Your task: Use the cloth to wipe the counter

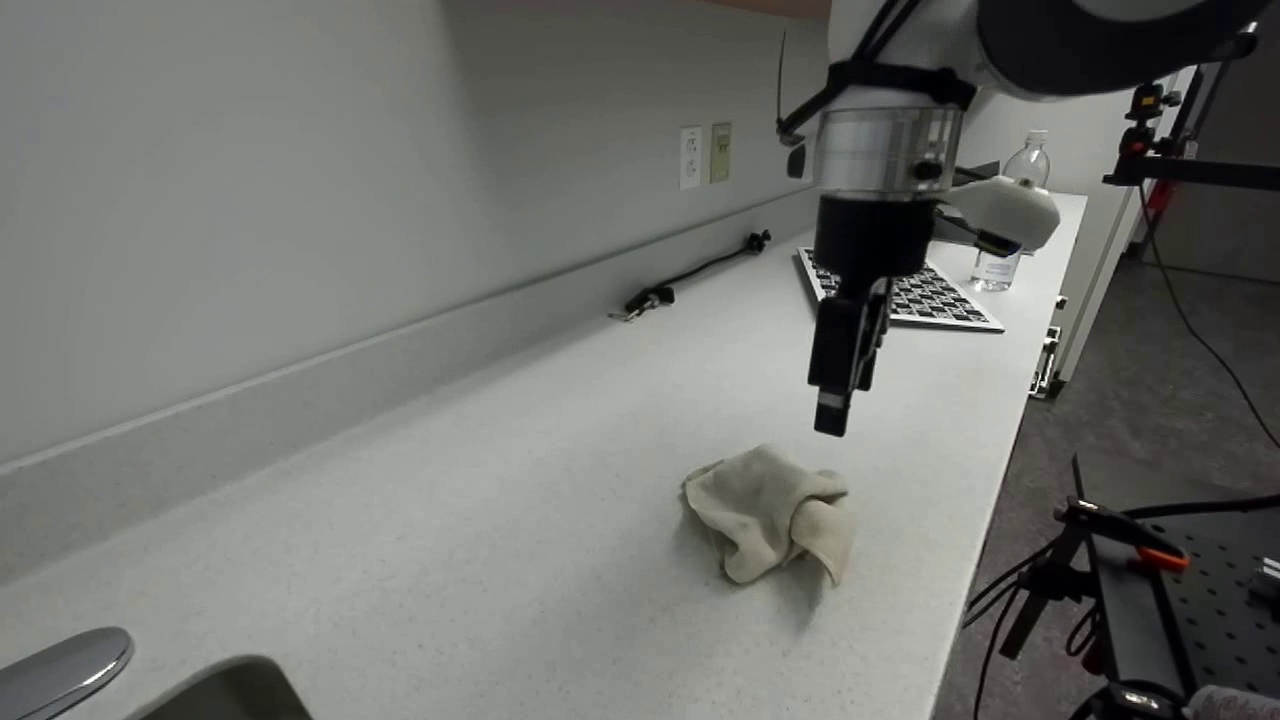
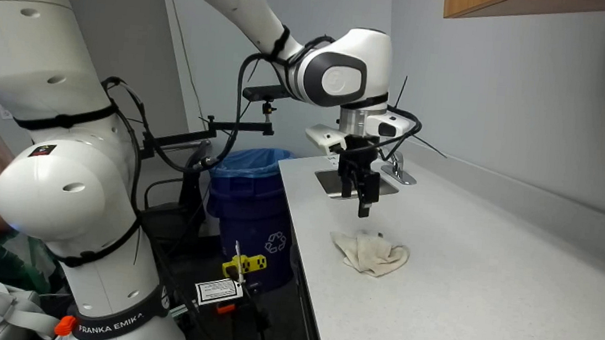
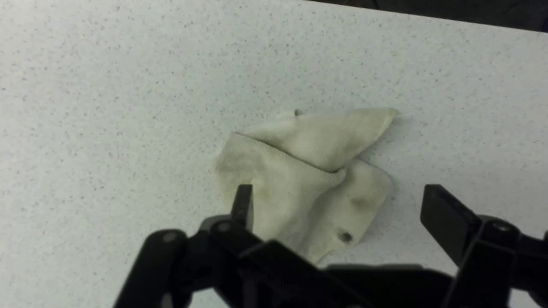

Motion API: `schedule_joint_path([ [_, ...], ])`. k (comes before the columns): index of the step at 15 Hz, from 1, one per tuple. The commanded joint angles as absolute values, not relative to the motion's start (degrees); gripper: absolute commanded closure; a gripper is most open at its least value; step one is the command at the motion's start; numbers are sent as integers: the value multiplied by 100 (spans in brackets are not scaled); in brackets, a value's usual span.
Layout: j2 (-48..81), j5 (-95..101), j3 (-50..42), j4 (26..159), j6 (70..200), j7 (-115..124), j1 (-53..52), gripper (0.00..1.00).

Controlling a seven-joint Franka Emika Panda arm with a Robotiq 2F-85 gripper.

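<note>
Speckled wht ctr (image 1: 450, 560); Panda arm (image 2: 73, 214) bent over it. Blue recycling bin (image 2: 250, 205) just beside ctr, in an exterior view. Gripper (image 2: 355, 202) hangs above ctr, pointing dn, jaws spread wide. Cloth (image 1: 765, 515) crumpled on ctr, below & apart fr gripper, w/ dk spot (image 3: 345, 236) nr 1 edge.

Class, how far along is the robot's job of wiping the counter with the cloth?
Done: the open gripper appears positioned above the crumpled cloth. In hand: nothing; its fingers stand apart. Left: apparently grasping the cloth, which lies on the counter, then wiping with it.
</note>
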State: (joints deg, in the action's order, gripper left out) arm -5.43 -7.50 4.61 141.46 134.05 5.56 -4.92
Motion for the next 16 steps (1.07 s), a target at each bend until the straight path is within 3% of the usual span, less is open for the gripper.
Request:
schedule_joint_path([
  [1,130,-779,400,13991,13776,717,-416,0],
  [16,758,376,363,13720,13537,1190,-543,0],
])
